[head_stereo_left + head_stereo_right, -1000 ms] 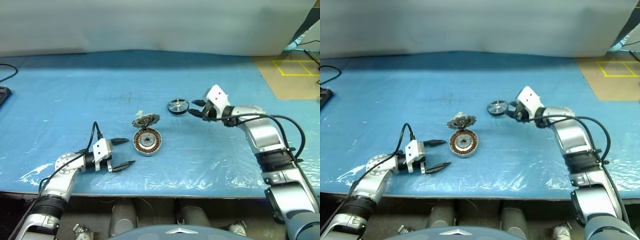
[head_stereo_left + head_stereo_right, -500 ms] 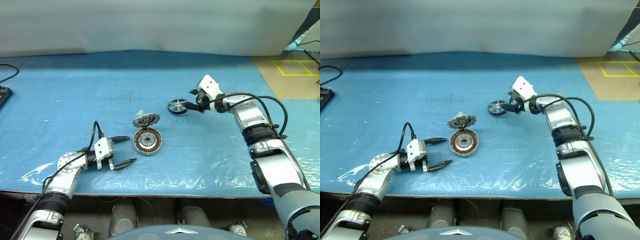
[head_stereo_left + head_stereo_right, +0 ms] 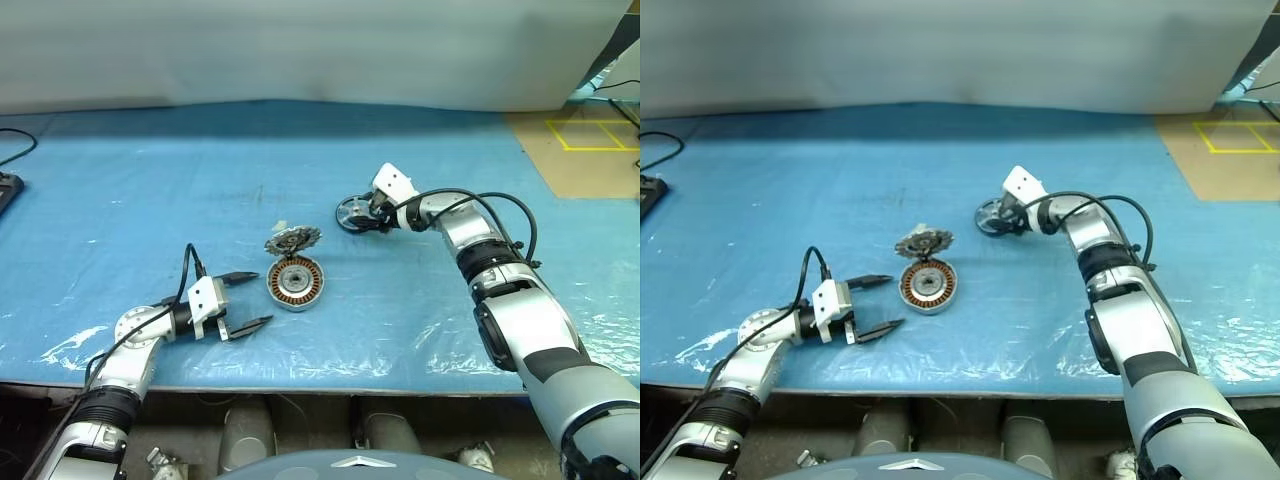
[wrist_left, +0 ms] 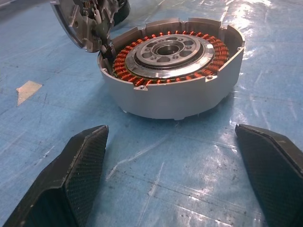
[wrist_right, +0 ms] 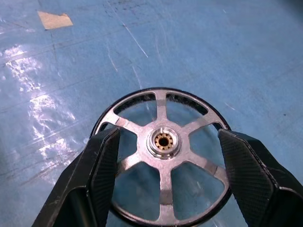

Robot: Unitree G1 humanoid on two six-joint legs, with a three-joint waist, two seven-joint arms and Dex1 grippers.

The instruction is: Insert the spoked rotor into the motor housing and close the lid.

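On the blue-covered bench (image 3: 140,180), near its middle, sits the motor housing (image 3: 295,282), open at the top with its copper windings and central hub bare. Nothing has been fitted into it yet. The lid (image 3: 292,240), a silvery toothed piece, leans against the housing's rim at about 12 o'clock, tilted rather than flat, as the left wrist view shows. The spoked rotor (image 3: 355,213) lies flat on the bench at roughly 1 o'clock from the housing, well apart from it.

By my reading the task is at its very start: the rotor has not been lifted, the housing is empty, and the lid is off. What remains is picking up the rotor, carrying it over and seating it on the hub, then setting the lid down on top.

The right gripper (image 5: 163,165) is at the rotor. Its jaws stand well apart over the wheel, one black finger (image 5: 102,165) on one side of the hub and the other opposite (whether either pad is actually pressing the shiny rim I cannot tell). The rotor is flat on the bench.

The left gripper (image 3: 244,302) hovers low at about 8 o'clock from the housing, pointing toward it. Its jaws are spread fully wide and hold nothing; bare bench separates their tips from the housing's grey wall.
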